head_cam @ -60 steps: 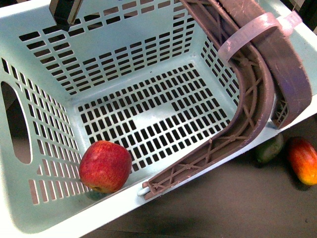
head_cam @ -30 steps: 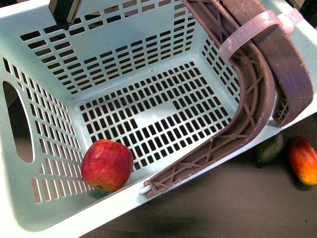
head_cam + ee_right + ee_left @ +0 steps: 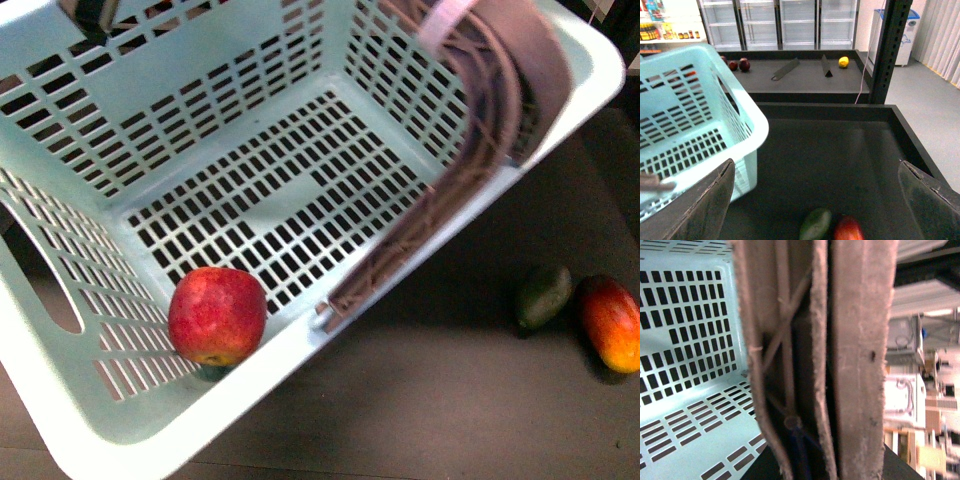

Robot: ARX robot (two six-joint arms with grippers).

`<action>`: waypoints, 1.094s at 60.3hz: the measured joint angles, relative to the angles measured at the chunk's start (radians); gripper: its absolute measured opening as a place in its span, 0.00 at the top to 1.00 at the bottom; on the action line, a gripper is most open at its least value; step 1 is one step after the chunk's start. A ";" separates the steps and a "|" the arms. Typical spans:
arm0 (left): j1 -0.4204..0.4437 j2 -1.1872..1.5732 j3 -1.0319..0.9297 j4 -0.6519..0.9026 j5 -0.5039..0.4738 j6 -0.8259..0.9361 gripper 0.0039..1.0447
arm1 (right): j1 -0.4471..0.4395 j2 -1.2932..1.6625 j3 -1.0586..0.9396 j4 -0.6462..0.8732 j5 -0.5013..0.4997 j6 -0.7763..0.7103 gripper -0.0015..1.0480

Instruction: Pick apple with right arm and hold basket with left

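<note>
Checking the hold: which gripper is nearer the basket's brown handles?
Left. Handles fill its wrist view, right up close; the right gripper hangs apart, above the avocado and mango.

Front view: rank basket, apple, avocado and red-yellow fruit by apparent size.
1. basket, fills most of the frame
2. apple
3. red-and-yellow fruit, cut off by the frame edge, so judged only on what shows
4. avocado, a little smaller than that fruit; a close call

The right tool (image 3: 816, 165) has dark grey, wedge-shaped fingers (image 3: 705, 210).
</note>
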State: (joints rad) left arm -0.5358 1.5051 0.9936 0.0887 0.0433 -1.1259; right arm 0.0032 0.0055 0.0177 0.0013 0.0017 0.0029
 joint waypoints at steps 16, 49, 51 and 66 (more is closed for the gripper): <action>0.177 0.003 0.008 0.011 -0.056 -0.121 0.85 | 0.000 0.000 0.000 0.000 0.000 0.000 0.08; 0.486 0.271 0.020 0.114 -0.099 -0.271 0.85 | 0.000 0.000 0.000 0.000 0.000 0.000 0.08; 0.489 0.285 0.023 0.115 -0.097 -0.275 0.85 | 0.000 0.000 0.000 0.000 0.000 0.000 0.08; 0.504 0.362 0.025 0.151 -0.098 -0.320 0.85 | 0.000 0.000 0.000 0.000 0.000 0.000 0.08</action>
State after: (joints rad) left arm -0.0315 1.8675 1.0183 0.2401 -0.0547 -1.4456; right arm 0.0032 0.0051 0.0177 0.0013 0.0021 0.0029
